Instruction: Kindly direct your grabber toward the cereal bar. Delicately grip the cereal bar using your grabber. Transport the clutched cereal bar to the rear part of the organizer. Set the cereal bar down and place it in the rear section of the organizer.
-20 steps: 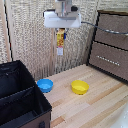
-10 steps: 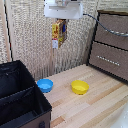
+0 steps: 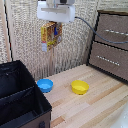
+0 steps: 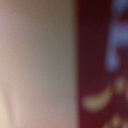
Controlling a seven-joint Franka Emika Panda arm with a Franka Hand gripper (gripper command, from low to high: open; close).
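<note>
My grabber (image 3: 56,24) hangs high above the table, near the top of the exterior view, shut on the cereal bar (image 3: 50,35). The bar is an orange, yellow and red box that dangles below the fingers, well above the bowls. The organizer (image 3: 20,100), a black fabric box with a divider, stands at the exterior view's lower left, below and to the left of the bar. The wrist view is a blur, its right part filled by the bar's dark red face (image 4: 102,65) pressed close to the lens.
A blue bowl (image 3: 45,85) sits by the organizer's right wall and a yellow bowl (image 3: 79,87) lies further right on the wooden table (image 3: 95,110). A brown drawer cabinet (image 3: 112,42) stands at the exterior view's right. A wicker wall runs behind.
The grabber has risen with the cereal bar and shifted toward the exterior view's left. The bowls and organizer have not moved.
</note>
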